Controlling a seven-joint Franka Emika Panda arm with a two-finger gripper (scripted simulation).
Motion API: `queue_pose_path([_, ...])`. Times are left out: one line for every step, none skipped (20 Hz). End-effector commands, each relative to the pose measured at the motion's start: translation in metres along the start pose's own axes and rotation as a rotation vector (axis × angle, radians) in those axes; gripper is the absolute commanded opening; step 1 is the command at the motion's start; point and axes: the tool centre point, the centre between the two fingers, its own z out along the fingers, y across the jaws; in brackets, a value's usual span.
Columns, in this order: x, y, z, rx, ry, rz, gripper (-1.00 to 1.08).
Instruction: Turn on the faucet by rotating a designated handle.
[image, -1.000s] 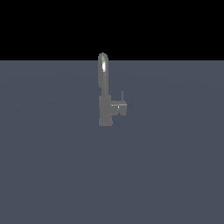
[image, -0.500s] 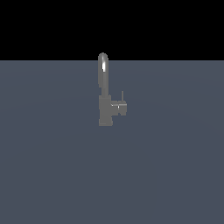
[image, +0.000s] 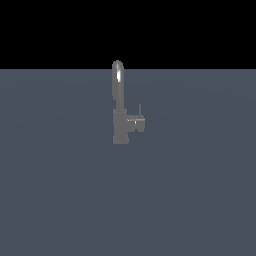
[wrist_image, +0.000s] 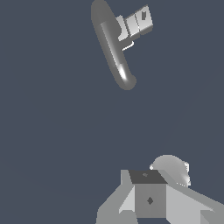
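- The floor (image: 65, 200) is a flat blue-grey plane that fills the lower part of the exterior view under a black background.
- The faucet (image: 119, 115) stands upright near the middle of that plane. Its long axis is vertical, with a blocky base below and a tall narrow arched spout (image: 118, 82) on top. In the wrist view the faucet (wrist_image: 114, 48) appears from above as a long rounded bar, well apart from the gripper.
- The gripper (wrist_image: 151, 199) shows only in the wrist view, as pale grey blocks at the picture's edge. Its fingertips lie out of sight, so I cannot tell whether the fingers are apart or together.
- The handle (image: 137, 123) is a short cylinder stub with a horizontal axis, jutting from the base toward the exterior view's right.
- A thin rod lever (image: 140, 110) rises straight up from the stub.
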Motion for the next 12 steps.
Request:
queue_pose_path([0.016, -0.002, 0.001, 0.034, -0.035, 0.034, -1.00])
queue_pose_path([0.022, -0.002, 0.002, 0.048, -0.049, 0.048, -1.00])
queue_pose_path([0.029, -0.003, 0.003, 0.062, -0.064, 0.061, -1.00])
queue_pose_path([0.035, -0.003, 0.003, 0.076, -0.078, 0.075, -1.00])
queue_pose_path([0.042, -0.004, 0.004, 0.089, -0.092, 0.089, -1.00])
queue_pose_path([0.048, -0.004, 0.005, 0.103, -0.106, 0.102, -1.00])
queue_pose_path([0.055, -0.004, 0.006, 0.117, -0.121, 0.116, -1.00])
queue_pose_path([0.061, -0.004, 0.008, 0.131, -0.135, 0.130, -1.00])
queue_pose_path([0.067, -0.004, 0.009, 0.146, -0.150, 0.144, -1.00])
queue_pose_path([0.074, -0.004, 0.010, 0.160, -0.165, 0.158, -1.00])
queue_pose_path([0.080, -0.004, 0.012, 0.174, -0.179, 0.172, -1.00])
queue_pose_path([0.087, -0.004, 0.013, 0.189, -0.194, 0.186, -1.00])
